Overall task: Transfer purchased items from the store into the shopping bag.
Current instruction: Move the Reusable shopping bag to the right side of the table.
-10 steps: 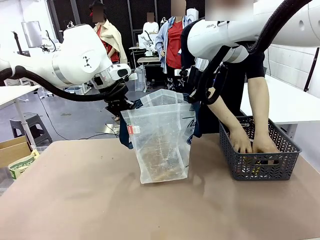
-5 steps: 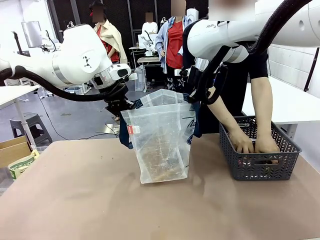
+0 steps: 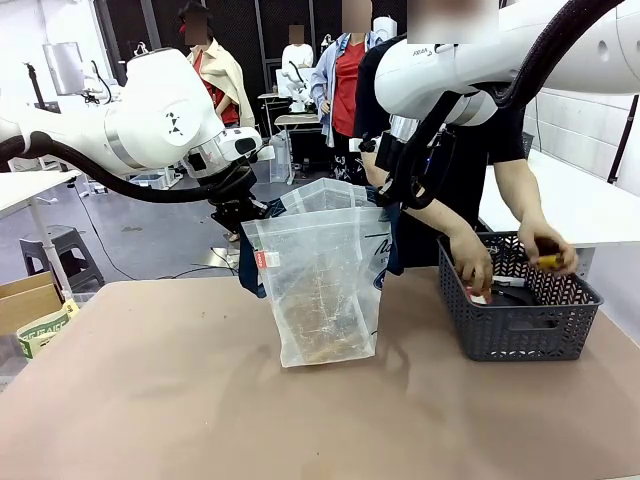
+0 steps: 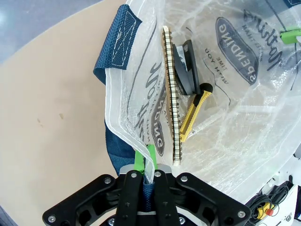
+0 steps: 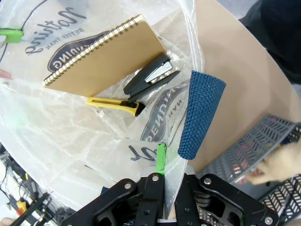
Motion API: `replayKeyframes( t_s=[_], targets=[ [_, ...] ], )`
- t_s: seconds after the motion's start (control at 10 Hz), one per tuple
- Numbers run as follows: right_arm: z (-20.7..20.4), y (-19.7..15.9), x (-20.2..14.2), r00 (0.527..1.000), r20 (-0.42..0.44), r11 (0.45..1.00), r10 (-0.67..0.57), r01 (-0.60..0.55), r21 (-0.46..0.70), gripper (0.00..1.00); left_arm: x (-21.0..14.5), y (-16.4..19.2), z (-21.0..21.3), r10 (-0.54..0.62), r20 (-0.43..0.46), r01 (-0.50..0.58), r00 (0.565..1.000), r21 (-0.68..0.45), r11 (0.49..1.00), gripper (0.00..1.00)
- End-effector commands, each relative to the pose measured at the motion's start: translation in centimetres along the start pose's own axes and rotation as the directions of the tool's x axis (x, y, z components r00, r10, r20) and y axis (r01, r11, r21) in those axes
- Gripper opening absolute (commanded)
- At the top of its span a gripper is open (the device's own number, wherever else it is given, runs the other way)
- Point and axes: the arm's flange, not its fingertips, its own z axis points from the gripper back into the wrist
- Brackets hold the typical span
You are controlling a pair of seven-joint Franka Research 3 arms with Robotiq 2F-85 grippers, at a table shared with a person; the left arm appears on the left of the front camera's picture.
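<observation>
The shopping bag (image 3: 320,290) stands upright on the table, its mouth held wide. My left gripper (image 3: 243,213) is shut on its left rim and my right gripper (image 3: 386,196) on its right rim. In the left wrist view the left gripper (image 4: 146,159) pinches the plastic edge by a navy handle (image 4: 117,47). The right gripper (image 5: 161,159) pinches the opposite edge beside the other handle (image 5: 200,113). Inside lie purchased items: a brown spiral notebook (image 5: 103,52), a black stapler (image 5: 148,77) and a yellow cutter (image 5: 115,104). The person's hand (image 3: 545,258) holds a small yellow item above the basket.
A dark grey lattice basket (image 3: 520,325) sits at the table's right, with the person's other hand (image 3: 472,272) at its near left rim. A cardboard box (image 3: 30,305) stands off the table's left edge. A white table (image 3: 580,205) is behind the basket.
The person's hands have come up out of the basket, one now lifted with a small yellow item. Both arms and the bag have stayed still.
</observation>
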Motion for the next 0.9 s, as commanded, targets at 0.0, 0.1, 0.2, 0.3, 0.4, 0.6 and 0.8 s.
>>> replayKeyframes(
  t_s=[0.0, 0.1, 0.2, 0.3, 0.4, 0.6, 0.8],
  targets=[
    [0.00, -0.15, -0.07, 1.000, 0.001, 1.000, -0.003, 0.003, -0.001, 0.00, -0.01, 0.09, 0.05, 0.001, 0.000, -0.001, 1.000, 0.001, 1.000, 0.00],
    [0.00, -0.15, -0.07, 1.000, 0.001, 1.000, -0.003, 0.003, -0.001, 0.00, -0.01, 0.09, 0.05, 0.001, 0.000, -0.001, 1.000, 0.001, 1.000, 0.00],
    [0.00, -0.15, -0.07, 1.000, 0.001, 1.000, -0.003, 0.003, -0.001, 0.00, -0.01, 0.09, 0.05, 0.001, 0.000, -0.001, 1.000, 0.001, 1.000, 0.00],
    [0.00, -0.15, -0.07, 1.000, 0.001, 1.000, -0.003, 0.003, -0.001, 0.00, -0.01, 0.09, 0.05, 0.001, 0.000, -0.001, 1.000, 0.001, 1.000, 0.00],
    [0.00, -0.15, -0.07, 1.000, 0.001, 1.000, -0.003, 0.003, -0.001, 0.00, -0.01, 0.09, 0.05, 0.001, 0.000, -0.001, 1.000, 0.001, 1.000, 0.00],
    [0.00, -0.15, -0.07, 1.000, 0.001, 1.000, -0.003, 0.003, -0.001, 0.00, -0.01, 0.09, 0.05, 0.001, 0.000, -0.001, 1.000, 0.001, 1.000, 0.00],
    [0.00, -0.15, -0.07, 1.000, 0.001, 1.000, -0.003, 0.003, -0.001, 0.00, -0.01, 0.09, 0.05, 0.001, 0.000, -0.001, 1.000, 0.001, 1.000, 0.00]
  ],
)
